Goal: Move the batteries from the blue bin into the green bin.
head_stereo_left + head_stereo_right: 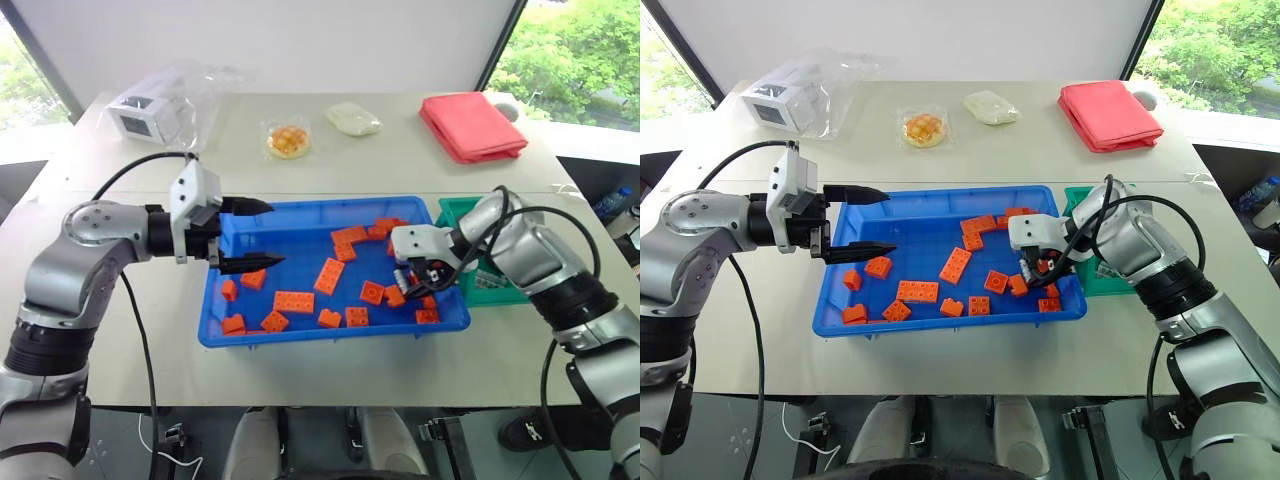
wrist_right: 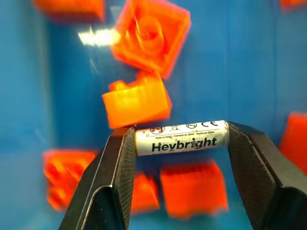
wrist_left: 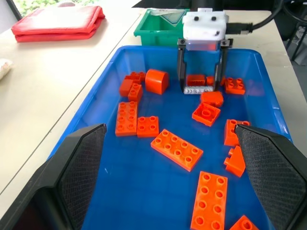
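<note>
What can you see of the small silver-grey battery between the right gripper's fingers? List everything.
The small silver-grey cylindrical battery has a glossy pale wrapper printed "Heybright" in black, with small marks above. It lies level, gripped end to end between the right gripper's two black fingers, over the large blue plastic bin near orange toy bricks.

A: What do you see of the battery (image 2: 181, 137)?
B: You have it level, white-labelled "Heybright", ends against black fingers, over the blue bin (image 1: 300, 215)'s right end. Green bin (image 1: 452, 208) just beside.
</note>
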Controlling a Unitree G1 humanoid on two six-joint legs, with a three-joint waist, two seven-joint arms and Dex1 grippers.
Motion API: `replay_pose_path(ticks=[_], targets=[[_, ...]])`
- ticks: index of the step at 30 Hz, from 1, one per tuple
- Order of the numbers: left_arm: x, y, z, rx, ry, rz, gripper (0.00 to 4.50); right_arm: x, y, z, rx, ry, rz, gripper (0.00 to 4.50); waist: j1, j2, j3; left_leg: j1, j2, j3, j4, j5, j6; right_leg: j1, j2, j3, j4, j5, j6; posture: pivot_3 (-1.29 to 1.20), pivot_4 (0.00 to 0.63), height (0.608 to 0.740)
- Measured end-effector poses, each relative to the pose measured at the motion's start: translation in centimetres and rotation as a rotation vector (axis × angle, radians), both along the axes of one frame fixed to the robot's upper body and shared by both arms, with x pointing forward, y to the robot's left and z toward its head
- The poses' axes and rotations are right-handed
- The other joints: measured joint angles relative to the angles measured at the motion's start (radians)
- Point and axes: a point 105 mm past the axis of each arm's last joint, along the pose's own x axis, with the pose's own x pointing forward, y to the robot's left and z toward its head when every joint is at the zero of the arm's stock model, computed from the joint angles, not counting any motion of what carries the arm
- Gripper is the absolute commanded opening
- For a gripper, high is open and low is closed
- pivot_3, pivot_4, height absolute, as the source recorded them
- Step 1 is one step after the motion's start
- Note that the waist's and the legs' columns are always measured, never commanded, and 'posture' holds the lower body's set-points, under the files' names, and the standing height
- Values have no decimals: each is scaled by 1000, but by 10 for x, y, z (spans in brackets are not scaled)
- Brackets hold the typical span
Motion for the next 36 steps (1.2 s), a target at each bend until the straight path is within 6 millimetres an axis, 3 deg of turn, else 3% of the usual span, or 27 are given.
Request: replay_pose_path(ticks=[2, 6, 10, 13, 15, 18, 22, 26, 32, 36], targets=[[0, 0, 0, 0, -2, 0, 4500, 0, 4, 16, 84, 5, -51, 2219, 3, 0, 0, 0, 0, 0, 0, 0, 0, -1, 0, 0, 0, 0, 0, 0, 150, 734], [0, 1, -2, 0, 1, 0, 4500, 12, -7, 70, 245, -87, -210, 2219, 5, 1, 0, -1, 0, 0, 0, 0, 0, 0, -1, 0, 0, -1, -2, 0, 150, 734], [2, 6, -7, -1, 25, 18, 4500, 16, -60, 106, 294, -188, -442, 2219, 15, 1, 0, -1, -1, 1, -1, 0, 0, 0, -1, 0, -3, -2, -3, 0, 150, 734], [5, 11, -12, -7, 50, 31, 4500, 11, -103, 99, 242, -218, -580, 2219, 18, 0, 0, -1, -1, 1, -1, 0, 0, 0, -2, 0, -3, -2, -3, 0, 150, 734], [7, 15, -14, -12, 62, 40, 4500, 9, -127, 81, 209, -199, -672, 3300, 17, 0, 0, -1, -1, 1, -1, 0, 0, 0, -1, 0, -3, -2, -3, 0, 150, 734], [9, 17, -14, -18, 65, 43, 4500, 9, -141, 67, 202, -198, -747, 4475, 4, 1, 0, -1, 0, 1, -1, 0, 0, 0, -1, 0, -2, -2, -3, 0, 150, 734], [12, 17, -9, -24, 55, 39, 4500, 10, -137, 67, 244, -229, -714, 4475, -5, 1, 1, 0, 0, 0, -1, 0, 0, -1, 0, 0, -1, 0, 0, 0, 150, 734], [11, 23, -10, -12, 77, 37, 4500, 3, -132, 81, 304, -287, -605, 4475, 1, 1, 1, -1, 0, 0, -2, 0, 0, -1, 0, 0, -2, 0, 0, 0, 150, 734], [-4, 86, 9, 74, 121, 128, 4500, -38, -160, 98, 338, -277, -471, 4475, 0, 1, 1, 0, 0, 2, -2, 0, 0, 0, -1, 0, -3, -2, -2, 0, 150, 734], [-16, 111, 18, 114, 145, 167, 4500, -52, -168, 108, 381, -262, -439, 4475, -4, 2, 1, 2, 0, 3, -2, 0, 0, 0, -2, 0, -3, -2, -3, 0, 150, 734]])
